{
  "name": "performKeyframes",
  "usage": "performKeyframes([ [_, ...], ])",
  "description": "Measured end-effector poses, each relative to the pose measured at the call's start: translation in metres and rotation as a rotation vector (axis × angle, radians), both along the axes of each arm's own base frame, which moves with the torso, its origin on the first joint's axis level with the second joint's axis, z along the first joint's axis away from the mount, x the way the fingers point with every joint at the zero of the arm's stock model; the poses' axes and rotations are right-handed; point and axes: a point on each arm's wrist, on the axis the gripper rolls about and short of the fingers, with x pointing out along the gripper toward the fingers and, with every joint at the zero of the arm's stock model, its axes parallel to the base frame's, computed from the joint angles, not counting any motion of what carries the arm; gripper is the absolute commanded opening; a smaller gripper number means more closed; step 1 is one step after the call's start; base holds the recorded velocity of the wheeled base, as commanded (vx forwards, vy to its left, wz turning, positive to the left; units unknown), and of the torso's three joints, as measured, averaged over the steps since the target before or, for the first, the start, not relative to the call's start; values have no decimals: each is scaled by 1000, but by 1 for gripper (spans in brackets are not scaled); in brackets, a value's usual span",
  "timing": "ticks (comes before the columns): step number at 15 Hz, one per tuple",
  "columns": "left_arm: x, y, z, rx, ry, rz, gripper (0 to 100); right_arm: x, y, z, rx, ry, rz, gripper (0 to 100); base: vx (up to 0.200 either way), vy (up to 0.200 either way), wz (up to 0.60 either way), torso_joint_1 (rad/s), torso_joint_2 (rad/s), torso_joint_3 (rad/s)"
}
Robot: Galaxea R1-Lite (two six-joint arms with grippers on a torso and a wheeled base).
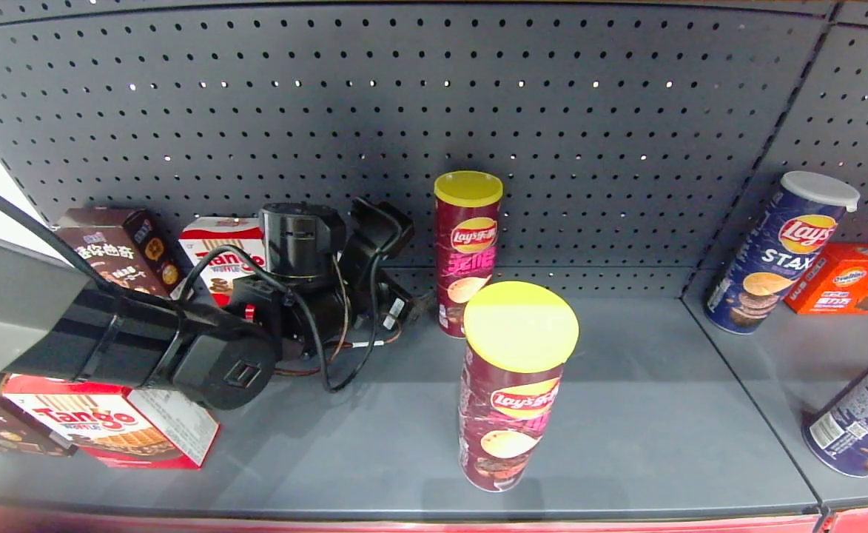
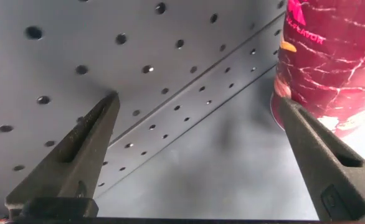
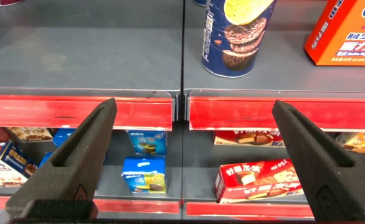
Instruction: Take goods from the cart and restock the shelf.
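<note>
Two maroon chip cans with yellow lids stand on the grey shelf (image 1: 663, 414): one at the back by the pegboard (image 1: 468, 252), one nearer the front edge (image 1: 511, 385). My left arm (image 1: 182, 348) lies low over the shelf from the left, and its gripper (image 2: 196, 99) is open just left of the back can (image 2: 338, 56). That can sits beside one finger (image 2: 319, 155), outside the gap, and nothing is between the fingers. My right gripper (image 3: 195, 104) is open and holds nothing, out in front of the shelf's red price strips (image 3: 76, 111).
Wafer boxes (image 1: 108, 422) (image 1: 223, 252) and a brown box (image 1: 119, 252) crowd the shelf's left end around the arm. In the bay to the right stand a blue can (image 1: 778, 252), an orange box (image 1: 859, 277) and a second blue can (image 1: 863, 422). Lower shelves hold cookie packs (image 3: 144, 174).
</note>
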Motion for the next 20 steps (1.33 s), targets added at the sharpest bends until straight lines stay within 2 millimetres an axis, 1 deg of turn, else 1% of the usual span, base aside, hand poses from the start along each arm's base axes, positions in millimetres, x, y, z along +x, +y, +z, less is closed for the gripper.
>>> performKeyframes([
  [9,2,-10,-2,8,16,-22,100,0,0,0,0,0,0,100,0,0,0,0,0,0],
  [13,-2,-9,-6,10,23,-21,100,0,0,0,0,0,0,100,0,0,0,0,0,0],
  [16,-16,-2,1,-3,15,-23,100,0,0,0,0,0,0,100,0,0,0,0,0,0],
  [20,-58,11,10,-60,18,-42,100,0,0,0,0,0,0,100,0,0,0,0,0,0],
])
